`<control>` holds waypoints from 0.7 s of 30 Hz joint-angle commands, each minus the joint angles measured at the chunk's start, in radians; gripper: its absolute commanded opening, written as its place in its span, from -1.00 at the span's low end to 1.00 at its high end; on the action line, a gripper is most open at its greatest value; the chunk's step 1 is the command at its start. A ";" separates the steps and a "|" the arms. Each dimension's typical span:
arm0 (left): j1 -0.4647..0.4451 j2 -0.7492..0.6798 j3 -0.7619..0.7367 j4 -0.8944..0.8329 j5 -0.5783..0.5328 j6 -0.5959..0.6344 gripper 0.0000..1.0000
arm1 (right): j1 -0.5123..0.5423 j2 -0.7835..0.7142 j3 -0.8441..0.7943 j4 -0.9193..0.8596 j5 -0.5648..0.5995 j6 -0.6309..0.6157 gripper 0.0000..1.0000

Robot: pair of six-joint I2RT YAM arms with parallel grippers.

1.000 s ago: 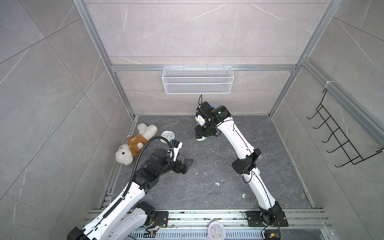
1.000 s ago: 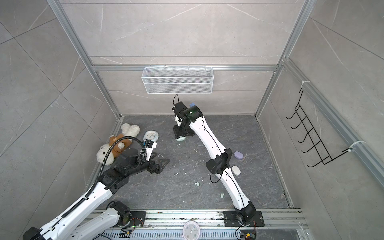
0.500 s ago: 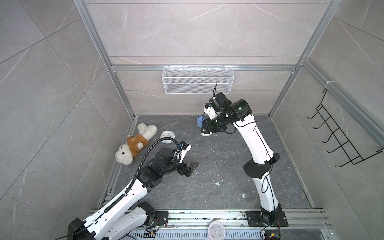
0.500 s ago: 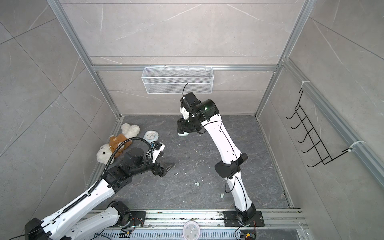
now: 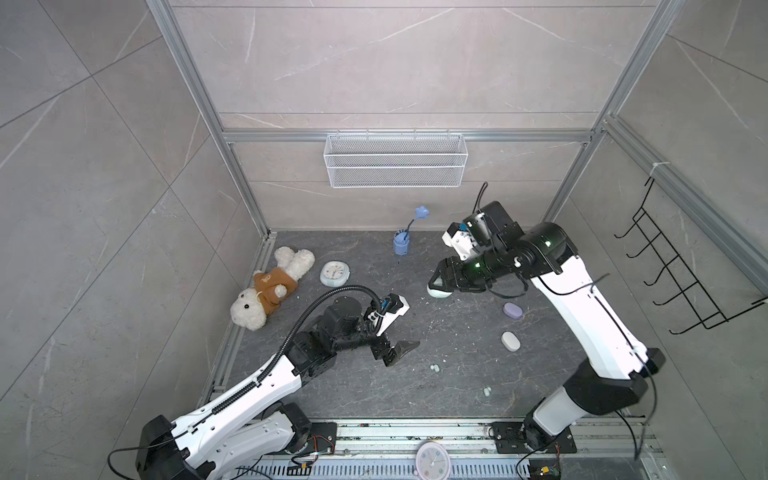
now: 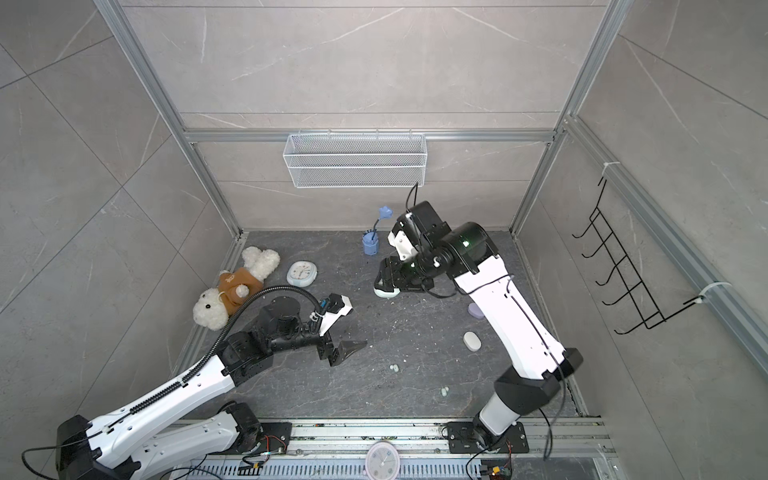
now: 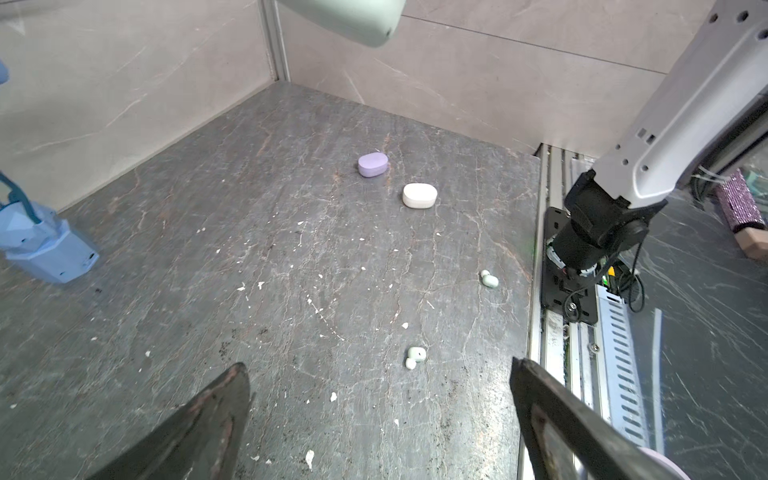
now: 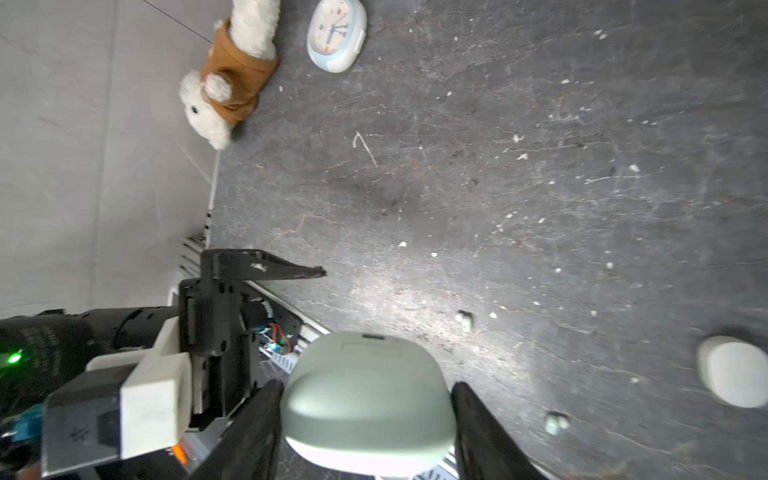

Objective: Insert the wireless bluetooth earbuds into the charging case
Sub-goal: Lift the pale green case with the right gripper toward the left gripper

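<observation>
Counter: dark veined stone (image 5: 353,390), flecked with pale crumbs.
Landmark: white case (image 5: 510,341) (image 7: 419,195), lying flat on the counter.
Lavender case (image 5: 513,310) (image 7: 372,164): on the counter just behind the white case, toward the back wall, not touching it.
Right gripper (image 5: 436,286) (image 8: 365,386): clamped on the mint case (image 5: 440,292) (image 8: 368,399), one finger on each side. The case is held clear of the counter, well apart from the white case, toward the back wall and the left arm's side.
Left gripper (image 5: 401,352) (image 7: 376,370): fingers spread wide with nothing between them. It is over the counter, well apart from the white case on the left arm's side.
Earbud 1 (image 5: 435,368) (image 7: 414,356): mint, loose on the counter between the left gripper and the white case, nearer the gripper and untouched.
Earbud 2 (image 5: 486,390) (image 7: 489,279): mint, loose on the counter near the white case, on its front-rail side.
Vase (image 5: 401,243), clock (image 5: 335,273), plush (image 5: 270,289): far from the white case, toward the back wall and the left arm's side.
</observation>
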 commanded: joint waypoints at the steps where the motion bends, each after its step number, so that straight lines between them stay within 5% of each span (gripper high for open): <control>1: -0.007 0.012 0.071 0.053 0.073 0.072 0.99 | -0.003 -0.095 -0.176 0.196 -0.074 0.108 0.14; 13: -0.014 0.150 0.262 -0.204 0.175 0.137 0.92 | -0.002 -0.326 -0.625 0.537 -0.184 0.255 0.15; 21: -0.015 0.209 0.309 -0.241 0.168 0.172 0.87 | -0.004 -0.358 -0.687 0.590 -0.245 0.264 0.16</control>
